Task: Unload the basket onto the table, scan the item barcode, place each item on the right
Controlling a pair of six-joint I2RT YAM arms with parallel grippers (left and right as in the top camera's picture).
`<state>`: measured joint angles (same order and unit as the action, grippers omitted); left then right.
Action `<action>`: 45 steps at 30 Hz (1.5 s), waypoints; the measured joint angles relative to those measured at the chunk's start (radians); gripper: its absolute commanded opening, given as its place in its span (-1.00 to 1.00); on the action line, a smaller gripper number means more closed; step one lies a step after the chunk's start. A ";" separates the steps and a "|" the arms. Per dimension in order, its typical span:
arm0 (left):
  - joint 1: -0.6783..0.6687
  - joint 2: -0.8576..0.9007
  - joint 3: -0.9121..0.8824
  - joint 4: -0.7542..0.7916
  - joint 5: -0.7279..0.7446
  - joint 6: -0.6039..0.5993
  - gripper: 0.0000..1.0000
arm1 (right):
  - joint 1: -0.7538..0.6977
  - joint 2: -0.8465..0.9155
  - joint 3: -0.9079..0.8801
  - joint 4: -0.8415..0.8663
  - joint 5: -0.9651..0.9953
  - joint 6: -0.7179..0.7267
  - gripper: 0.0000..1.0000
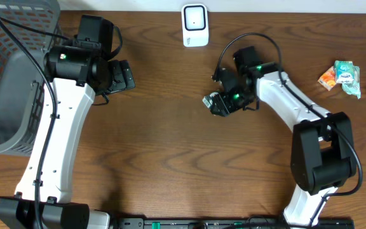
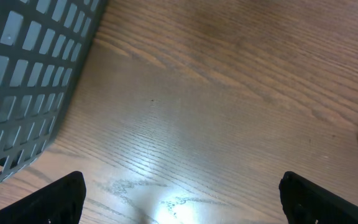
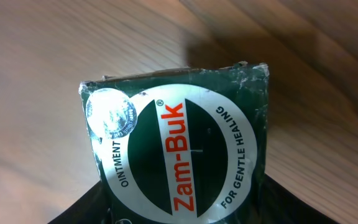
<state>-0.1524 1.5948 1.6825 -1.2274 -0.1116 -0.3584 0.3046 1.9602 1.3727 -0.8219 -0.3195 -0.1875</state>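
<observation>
Closest to us, the right end effector (image 1: 221, 100) is opening around the Zam-Buk ointment box (image 3: 176, 155), over the bench (image 1: 170, 165). The logo face is toward the wrist camera, and no barcode shows from here. So we judge the job is orientation: turn the box until the coded panel faces the white barcode scanner (image 1: 195, 25) at the far edge. Carry it close, hold it square and steady, fingers off the code. Out left, the left end effector (image 2: 182, 199) hangs wide open and empty beside the grey basket (image 1: 5, 95), well clear.

Glossy cardboard box (image 3: 179, 155), wood-grain table (image 2: 229, 93)
</observation>
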 measured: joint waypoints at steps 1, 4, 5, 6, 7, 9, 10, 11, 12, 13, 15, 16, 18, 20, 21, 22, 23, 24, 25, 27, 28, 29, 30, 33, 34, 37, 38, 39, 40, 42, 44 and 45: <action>0.000 0.000 0.000 0.000 0.000 0.000 0.95 | 0.004 0.000 -0.011 0.003 0.039 -0.003 0.39; 0.000 0.000 0.000 0.000 0.000 0.000 0.96 | 0.007 0.000 -0.060 0.019 0.159 -0.005 0.97; 0.000 0.000 0.000 0.000 0.000 0.000 0.95 | 0.006 0.000 -0.065 0.025 0.183 -0.004 0.99; 0.000 0.000 0.000 0.000 0.000 0.000 0.96 | 0.006 0.000 -0.066 0.029 0.201 0.000 0.99; 0.000 0.000 0.000 0.000 0.000 0.000 0.95 | 0.006 0.000 -0.066 0.031 0.210 0.000 0.98; 0.000 0.000 0.000 0.000 0.000 0.000 0.96 | 0.006 0.000 -0.063 0.026 0.224 0.016 0.99; 0.000 0.000 0.000 0.000 0.000 0.000 0.96 | 0.006 0.000 -0.056 0.016 0.229 0.029 0.99; 0.000 0.000 0.000 0.000 0.000 0.000 0.95 | 0.006 0.000 -0.040 -0.007 0.233 0.052 0.99; 0.000 0.000 0.000 0.001 0.000 0.000 0.96 | 0.006 0.000 -0.021 -0.018 0.238 0.075 0.99; 0.000 0.000 0.000 0.000 0.000 0.000 0.95 | 0.006 -0.002 0.026 -0.046 0.242 0.127 0.99; 0.000 0.000 0.000 0.001 0.000 0.000 0.96 | 0.006 -0.016 0.083 -0.069 0.220 0.190 0.98; 0.000 0.000 0.000 0.000 0.000 0.000 0.96 | 0.006 -0.023 0.097 -0.071 0.207 0.208 0.99; 0.000 0.000 0.000 0.000 0.000 0.000 0.96 | 0.006 -0.062 0.131 -0.072 0.119 0.278 0.99; 0.000 0.000 0.000 0.000 0.000 0.000 0.96 | 0.006 -0.101 0.142 -0.083 -0.011 0.322 0.99; 0.000 0.000 0.000 0.000 0.000 0.000 0.95 | 0.007 -0.107 0.145 -0.094 -0.052 0.330 0.99; 0.000 0.000 0.000 0.000 0.000 0.000 0.96 | 0.007 -0.111 0.146 -0.103 -0.099 0.340 0.99; 0.000 0.000 0.000 0.000 0.000 0.000 0.96 | 0.010 -0.111 0.146 -0.104 -0.121 0.344 0.99; 0.000 0.000 0.000 0.000 0.000 0.000 0.95 | 0.014 -0.111 0.146 -0.101 -0.143 0.353 0.99; 0.000 0.000 0.000 0.000 0.000 0.000 0.95 | 0.019 -0.111 0.146 -0.098 -0.154 0.373 0.99; 0.000 0.000 0.000 0.000 0.000 0.000 0.96 | 0.027 -0.111 0.146 -0.095 -0.141 0.452 0.98; 0.000 0.000 0.000 0.000 0.000 0.000 0.95 | 0.032 -0.111 0.146 -0.104 -0.111 0.526 0.99; 0.000 0.000 0.000 0.001 0.000 0.000 0.95 | 0.034 -0.111 0.146 -0.119 -0.079 0.589 0.98; 0.000 0.000 0.000 0.001 0.000 0.000 0.95 | 0.037 -0.111 0.146 -0.162 -0.005 0.721 0.98; 0.000 0.000 0.000 0.000 0.000 0.000 0.95 | 0.037 -0.111 0.146 -0.216 0.136 0.961 0.99; 0.000 0.000 0.000 0.000 0.000 0.000 0.95 | 0.038 -0.111 0.146 -0.214 0.182 1.025 0.98; 0.000 0.000 0.000 0.001 0.000 0.000 0.96 | 0.046 -0.111 0.142 -0.208 0.305 1.192 0.99; 0.000 0.000 0.000 0.000 0.000 0.000 0.96 | 0.050 -0.111 0.138 -0.198 0.329 1.226 0.98; 0.000 0.000 0.000 0.000 0.000 0.000 0.96 | 0.055 -0.111 0.132 -0.186 0.349 1.254 0.99; 0.000 0.000 0.000 0.000 0.000 0.000 0.95 | 0.061 -0.111 0.125 -0.171 0.367 1.283 0.99; 0.000 0.000 0.000 0.000 0.000 0.000 0.96 | 0.071 -0.111 0.119 -0.157 0.381 1.312 0.96; 0.000 0.000 0.000 0.000 0.000 0.000 0.95 | 0.084 -0.111 0.118 -0.156 0.391 1.325 0.91; 0.000 0.000 0.000 0.000 0.000 0.000 0.95 | 0.088 -0.111 0.118 -0.155 0.396 1.328 0.93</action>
<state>-0.1524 1.5948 1.6825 -1.2270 -0.1112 -0.3584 0.3927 1.8492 1.4910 -0.9771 0.0761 1.1400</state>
